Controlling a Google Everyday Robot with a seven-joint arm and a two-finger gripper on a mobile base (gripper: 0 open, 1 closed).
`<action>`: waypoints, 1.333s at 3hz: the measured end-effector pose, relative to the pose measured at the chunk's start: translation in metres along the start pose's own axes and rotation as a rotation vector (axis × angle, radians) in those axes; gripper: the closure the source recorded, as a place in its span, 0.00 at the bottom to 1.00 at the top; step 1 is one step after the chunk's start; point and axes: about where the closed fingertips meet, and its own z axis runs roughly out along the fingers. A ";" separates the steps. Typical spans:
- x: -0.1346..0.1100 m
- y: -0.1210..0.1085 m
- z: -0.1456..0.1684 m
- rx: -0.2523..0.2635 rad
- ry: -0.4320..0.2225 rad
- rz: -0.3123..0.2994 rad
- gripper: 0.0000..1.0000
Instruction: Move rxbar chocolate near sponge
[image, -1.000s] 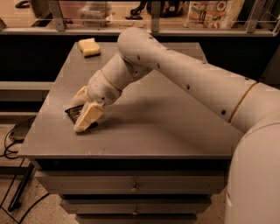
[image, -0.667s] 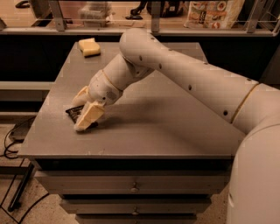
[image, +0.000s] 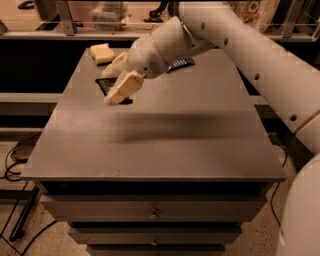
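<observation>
Dark rxbar chocolate (image: 102, 83) hung in the gripper above the table (image: 175, 140), near the sponge (image: 102, 53).

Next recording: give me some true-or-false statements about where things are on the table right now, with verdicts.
1. The sponge lies at the far left corner of the table. True.
2. The rxbar chocolate lies at the table's near edge. False: it hangs above the far left part, a short way from the sponge.
3. The gripper is at the rxbar chocolate. True.
4. The dark blue wrapper rests on the sponge. False: it lies apart, further right, behind the arm.
</observation>
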 end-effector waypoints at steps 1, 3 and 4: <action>-0.010 -0.009 -0.011 0.030 -0.012 -0.018 1.00; 0.032 0.005 0.000 0.096 -0.019 0.147 1.00; 0.060 -0.018 -0.003 0.185 0.007 0.213 1.00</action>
